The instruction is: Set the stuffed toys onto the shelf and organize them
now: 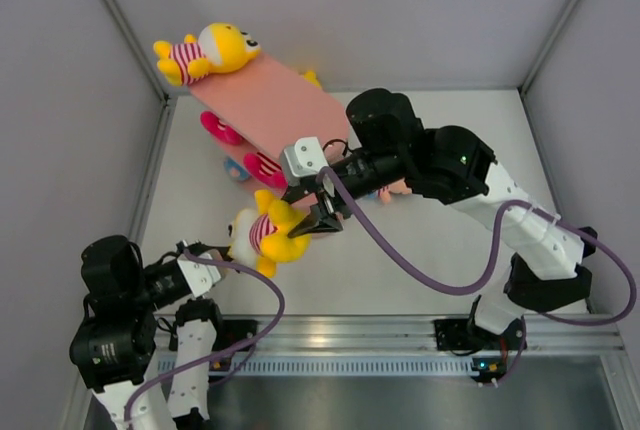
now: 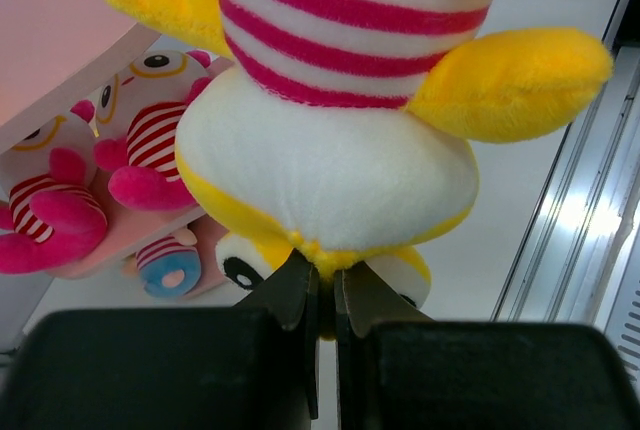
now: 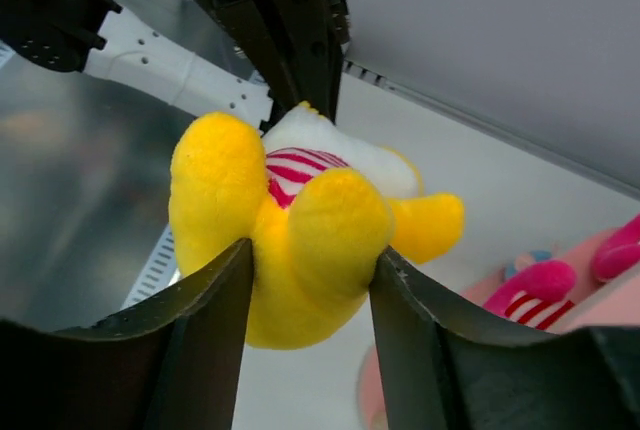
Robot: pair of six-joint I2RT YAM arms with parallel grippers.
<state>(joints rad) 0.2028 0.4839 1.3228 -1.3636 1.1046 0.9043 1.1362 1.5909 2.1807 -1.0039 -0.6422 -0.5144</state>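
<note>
The left fingers (image 2: 325, 290) reach in from the near left corner and are almost shut, pinching the seam at the crown of a yellow toy (image 1: 262, 235), whose big white-and-yellow head fills the left wrist view, with its pink-striped shirt and yellow arms beyond it. This toy hangs sideways between the two arms, in front of the shelf (image 1: 285, 100) and towards the near edge of the desk (image 1: 470, 120). On its right side the right fingers (image 1: 320, 222) are at a middling spread, still closing around its yellow legs, one finger on each side. Behind them the shelf runs slantwise from far left to middle. A second yellow toy (image 1: 213, 52) lies on the far-left end of the top board, partly overhanging it. Two pink toys (image 1: 222, 130) (image 1: 263, 165) sit side by side on a lower board, their feet sticking out from under the top one. Just beneath them, on the lowest level, a blue-shirted toy (image 2: 170, 268) peeks out. Further right another toy (image 1: 395, 191) is mostly hidden under the right arm
</note>
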